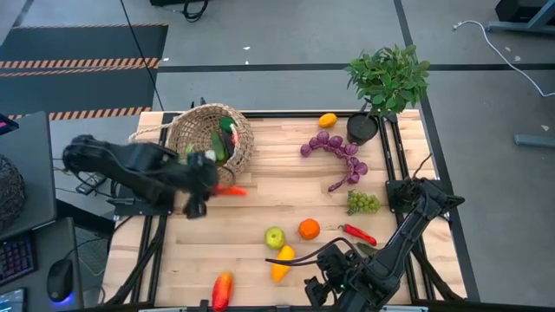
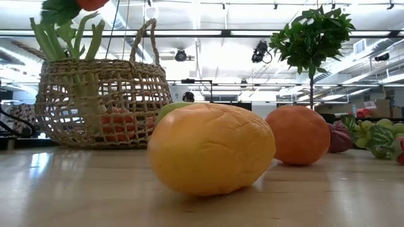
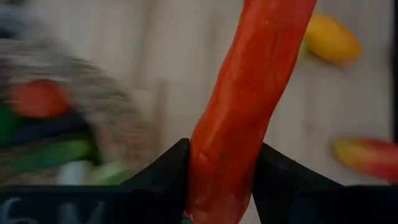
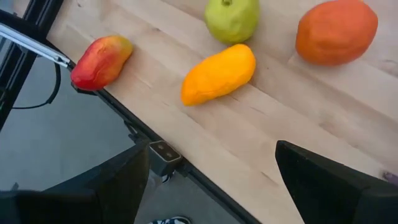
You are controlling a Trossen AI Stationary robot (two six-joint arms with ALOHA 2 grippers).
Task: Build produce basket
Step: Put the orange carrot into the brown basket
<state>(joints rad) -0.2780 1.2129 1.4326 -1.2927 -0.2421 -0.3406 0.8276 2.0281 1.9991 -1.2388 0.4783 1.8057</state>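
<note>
**Carrot held beside the basket, more produce loose on the counter**

At the near edge of the counter (image 1: 260, 195) the right gripper (image 4: 208, 180) waits with its jaws wide apart and nothing between them. Just ahead of it lie a red-yellow mango (image 1: 223, 289), a yellow-orange fruit (image 1: 281, 263), a green apple (image 1: 274, 237) and an orange (image 1: 310, 229), the apple touching the yellow-orange fruit. A red chili (image 1: 358, 234) sits to the right of the orange, with green grapes (image 1: 363, 203) beyond it.

Farther in, on the left, the left gripper (image 3: 219, 174) has its jaws closed on a carrot (image 3: 245, 106), which sticks out past the fingertips, just beside the basket's near rim. The basket (image 1: 208, 139) stands at the far left of the counter and already contains green and red produce. Purple onions (image 1: 334, 147) curve across the far right, near a small lemon (image 1: 327, 120) and a potted plant (image 1: 386, 82) at the far corner.
</note>
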